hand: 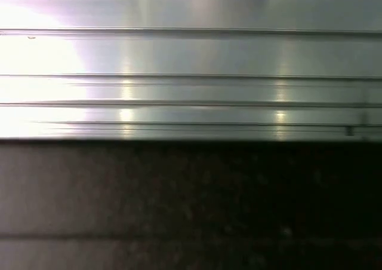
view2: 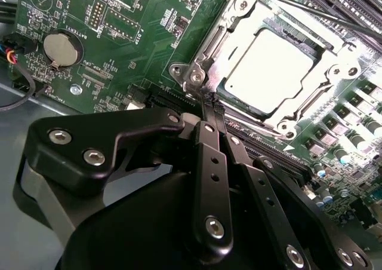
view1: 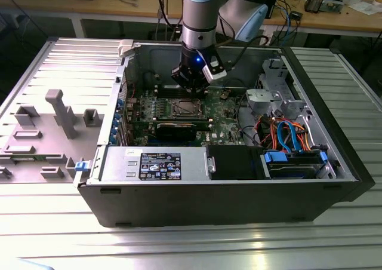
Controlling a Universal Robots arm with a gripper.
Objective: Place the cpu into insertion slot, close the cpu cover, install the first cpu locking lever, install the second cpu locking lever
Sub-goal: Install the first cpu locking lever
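Here the black two-fingered gripper [view2: 208, 100] has its fingers drawn together, their slim tips side by side with no gap, and nothing is held between them. In the second wrist view the tips sit just at the corner of the thin silvery metal cpu cover [view2: 334, 73], near its hinge screw; whether they actually touch the metal is hard to tell. The cover lies flat over the insertion slot [view2: 236, 100], and through its large square window shows the cpu [view2: 276, 67], a flat square chip with a pale silvery-grey top, seated in the socket. A thin metal lever rod [view2: 310, 10] runs along the far side of the cover.

Around the socket spreads the green motherboard [view2: 149, 43], with a round silver coin battery [view2: 59, 48] well apart from the socket.

In the exterior view the gripper [view1: 192, 86] hangs from the grey and blue robot arm [view1: 203, 13] inside the open dark computer case [view1: 239, 198], just above the socket [view1: 186, 107]. The case lies on a ribbed aluminium table [view1: 191, 246].
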